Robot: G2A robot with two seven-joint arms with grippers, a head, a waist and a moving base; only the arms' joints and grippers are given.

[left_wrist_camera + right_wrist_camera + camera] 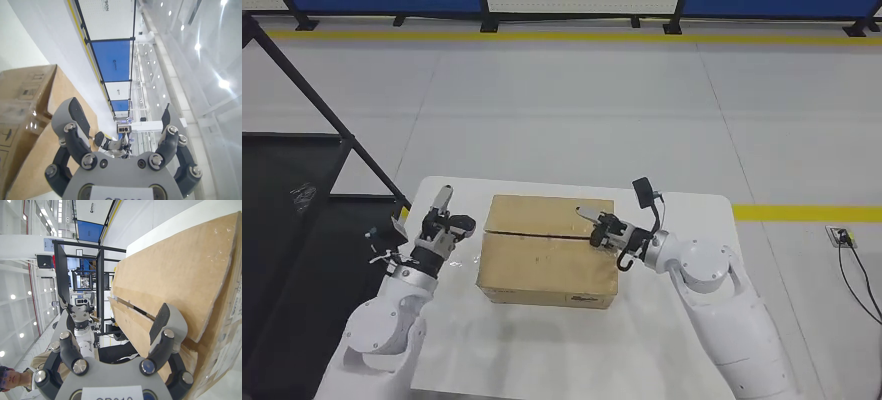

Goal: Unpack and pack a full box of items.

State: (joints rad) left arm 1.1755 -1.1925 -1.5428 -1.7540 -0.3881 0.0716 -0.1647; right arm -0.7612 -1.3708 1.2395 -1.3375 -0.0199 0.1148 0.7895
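A brown cardboard box (pixel 547 250) stands in the middle of the white table (pixel 682 215) with its top flaps folded shut; a thin gap runs along the seam (pixel 140 310) between them. My left gripper (pixel 452 212) is beside the box's left end, open and holding nothing. Its wrist view has its fingers (pixel 79 115) spread wide next to the box's side (pixel 28 106). My right gripper (pixel 592 226) is open over the box's right end. One of its fingers (pixel 160 321) lies against the top flap near the seam.
A black metal frame (pixel 302 90) and a dark panel (pixel 282 230) stand just off the table's left edge. A yellow floor line (pixel 802 212) runs to the right. Bare table lies in front of the box.
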